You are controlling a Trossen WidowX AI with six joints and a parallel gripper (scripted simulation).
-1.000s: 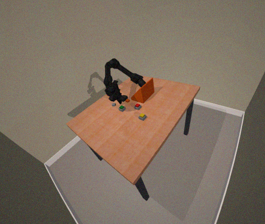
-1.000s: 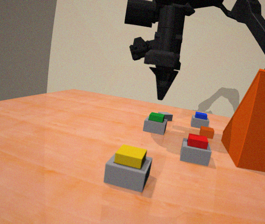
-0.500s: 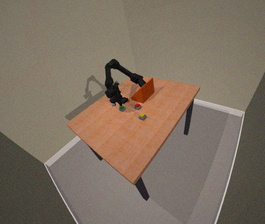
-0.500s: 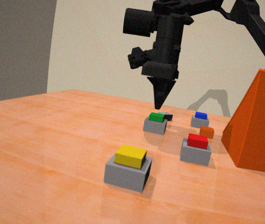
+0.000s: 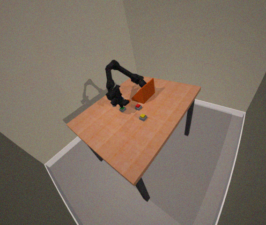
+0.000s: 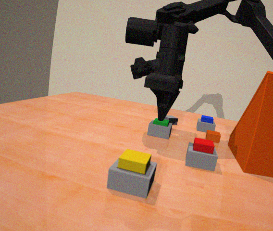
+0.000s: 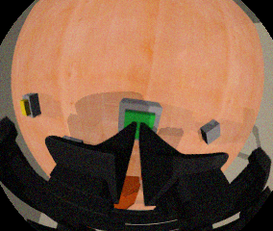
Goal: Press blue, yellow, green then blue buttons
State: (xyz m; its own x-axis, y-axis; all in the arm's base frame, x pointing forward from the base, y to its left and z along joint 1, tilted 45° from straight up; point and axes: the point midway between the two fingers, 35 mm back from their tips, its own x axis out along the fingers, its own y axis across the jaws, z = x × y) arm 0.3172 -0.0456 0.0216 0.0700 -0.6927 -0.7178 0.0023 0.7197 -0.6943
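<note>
on green button [image 6: 161,122], closed pincer [image 6: 161,116], no lettering

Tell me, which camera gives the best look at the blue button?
The exterior view: the blue button shows plainly there on its grey base, beyond the red button. In the top view the arm hides it, and the wrist view does not show it, though it shows the green and yellow buttons.
</note>
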